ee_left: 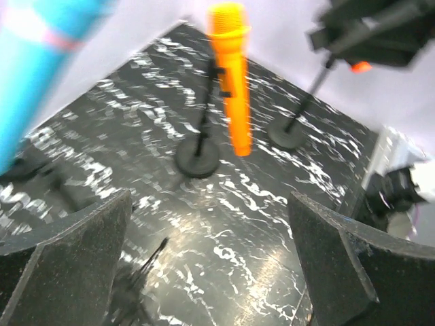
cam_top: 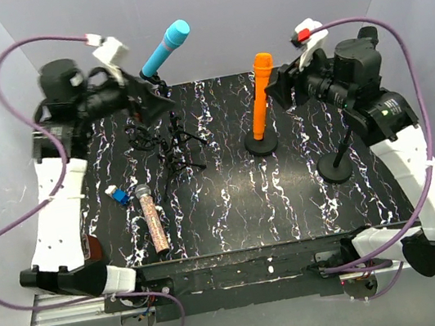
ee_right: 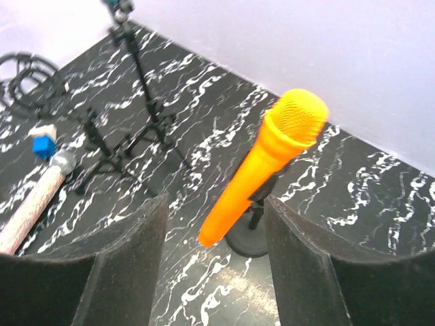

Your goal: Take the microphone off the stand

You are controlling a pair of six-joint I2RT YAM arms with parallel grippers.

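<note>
An orange microphone [cam_top: 260,94] stands clipped in a black round-base stand [cam_top: 262,143] at the table's back middle. It also shows in the right wrist view [ee_right: 265,163] and the left wrist view [ee_left: 231,75]. My right gripper [cam_top: 282,87] is open just right of its upper part. In the right wrist view its jaws [ee_right: 214,251] stand apart with the microphone's lower end ahead between them, untouched. A blue microphone [cam_top: 166,47] sits tilted on a tripod stand [cam_top: 174,141]. My left gripper [cam_top: 148,99] is open and empty beside it [ee_left: 211,258].
A pink glitter microphone [cam_top: 154,220] lies on the table at the front left, next to a small blue object [cam_top: 118,196]. A round-base stand [cam_top: 336,167] holding a black microphone stands at the right. A small black tripod stand with a ring-shaped holder stands at the back left.
</note>
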